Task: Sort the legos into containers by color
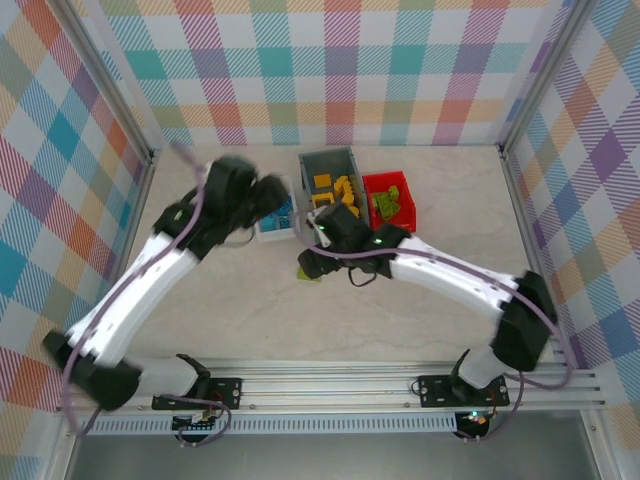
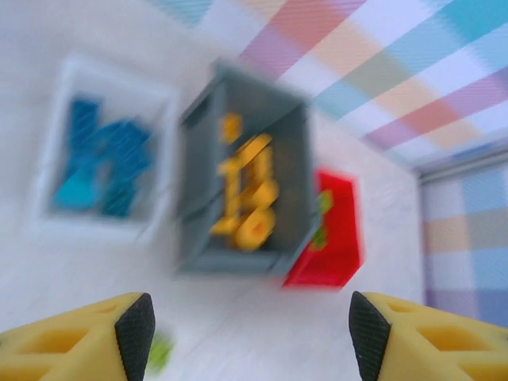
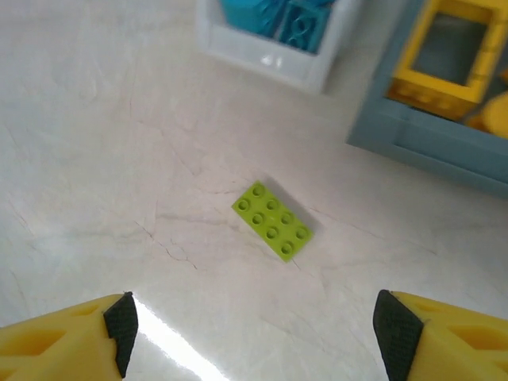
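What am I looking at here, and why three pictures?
Two robot arms stand at a table. One picture looks down from above: left arm, right arm. The other two come from cameras on their wrists; the yellow tips at the bottom are each arm's own jaws, both open and empty. Blue bricks lie in a white tray, yellow ones in a grey bin, green ones in a red bin. One green brick lies loose on the table before the right arm's jaws.
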{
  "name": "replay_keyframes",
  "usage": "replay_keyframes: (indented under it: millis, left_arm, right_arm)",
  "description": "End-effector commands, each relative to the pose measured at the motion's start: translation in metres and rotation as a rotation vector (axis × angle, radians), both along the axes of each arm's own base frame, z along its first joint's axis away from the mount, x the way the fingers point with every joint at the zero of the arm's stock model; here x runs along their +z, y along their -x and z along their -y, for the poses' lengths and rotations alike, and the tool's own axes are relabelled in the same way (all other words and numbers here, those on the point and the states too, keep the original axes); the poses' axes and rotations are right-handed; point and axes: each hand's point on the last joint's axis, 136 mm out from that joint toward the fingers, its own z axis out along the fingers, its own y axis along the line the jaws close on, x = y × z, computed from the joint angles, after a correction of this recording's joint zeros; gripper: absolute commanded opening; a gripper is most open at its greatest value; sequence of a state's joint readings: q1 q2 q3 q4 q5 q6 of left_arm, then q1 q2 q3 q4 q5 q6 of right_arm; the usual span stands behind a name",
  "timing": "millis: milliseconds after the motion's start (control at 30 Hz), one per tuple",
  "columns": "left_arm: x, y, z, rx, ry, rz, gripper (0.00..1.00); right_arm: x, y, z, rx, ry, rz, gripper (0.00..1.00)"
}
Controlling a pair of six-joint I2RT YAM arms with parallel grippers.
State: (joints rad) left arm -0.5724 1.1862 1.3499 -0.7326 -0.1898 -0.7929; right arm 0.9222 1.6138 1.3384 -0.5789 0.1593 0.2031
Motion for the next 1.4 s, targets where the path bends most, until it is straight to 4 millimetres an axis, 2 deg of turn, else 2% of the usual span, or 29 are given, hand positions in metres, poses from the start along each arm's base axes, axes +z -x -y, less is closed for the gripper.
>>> replay_keyframes:
  millis: [0,100,167,267,433,600,867,1100,1367]
  left_arm:
    - [-0.019,0.039,-0.014,-0.033,0.062,0.004,0.69]
    - [-0.037,0.080,-0.028,-0.076,0.115,-0.003,0.71]
    - [-0.056,0.108,-0.046,-0.055,0.117,-0.043,0.71]
    - [-0.073,0.141,-0.073,-0.003,0.132,-0.062,0.72]
    - [-0.089,0.171,-0.096,0.055,0.199,-0.051,0.72]
    - [-0.095,0.177,-0.099,0.065,0.209,-0.059,0.72]
    - [-0.090,0.169,-0.091,0.041,0.208,-0.052,0.72]
    - [-0.089,0.168,-0.091,0.041,0.213,-0.046,0.72]
    - [-0.087,0.165,-0.083,0.012,0.216,-0.050,0.72]
  right_arm:
    - [-0.044,0.016,0.000,0.224,0.167,-0.106,0.83]
    - [-0.067,0.007,-0.007,0.281,0.238,-0.136,0.83]
    - [-0.078,-0.004,-0.010,0.274,0.266,-0.153,0.83]
    - [-0.092,-0.017,-0.016,0.262,0.281,-0.181,0.83]
    - [-0.118,-0.029,-0.019,0.292,0.349,-0.220,0.81]
    - [-0.131,-0.033,-0.019,0.290,0.361,-0.246,0.76]
    - [-0.142,-0.031,-0.023,0.280,0.356,-0.285,0.69]
    - [-0.147,-0.030,-0.025,0.272,0.356,-0.282,0.50]
    - [-0.137,-0.029,-0.025,0.228,0.305,-0.252,0.36]
